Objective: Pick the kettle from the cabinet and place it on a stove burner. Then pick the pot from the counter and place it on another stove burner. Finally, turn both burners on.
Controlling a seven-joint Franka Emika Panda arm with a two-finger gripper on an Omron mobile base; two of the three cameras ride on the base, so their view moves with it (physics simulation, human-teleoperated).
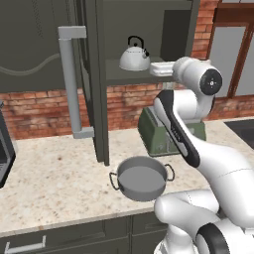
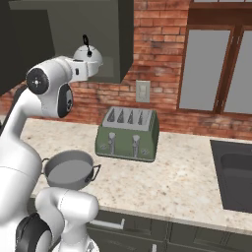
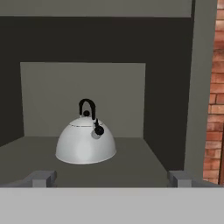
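Note:
The silvery-white kettle (image 3: pixel 86 142) stands upright on the shelf inside the open cabinet (image 1: pixel 99 74), its black handle arched over the lid. It shows too as the kettle (image 1: pixel 134 55) and the kettle (image 2: pixel 90 54). My gripper (image 3: pixel 112 179) is level with the shelf's front edge, short of the kettle and pointing at it. It is open, its fingertips (image 3: pixel 43 178) far apart with nothing between them. The grey pot (image 1: pixel 142 177) sits on the beige counter (image 1: pixel 54 183) below the cabinet, in front of my arm. The stove burners are out of view.
The cabinet door (image 1: pixel 34 59) hangs open to the left, its bar handle (image 1: pixel 69 84) sticking out. A green toaster (image 2: pixel 129 133) stands against the brick wall behind the pot. A dark sink (image 2: pixel 231 172) lies at the right. A dark object (image 1: pixel 4 149) touches the left edge.

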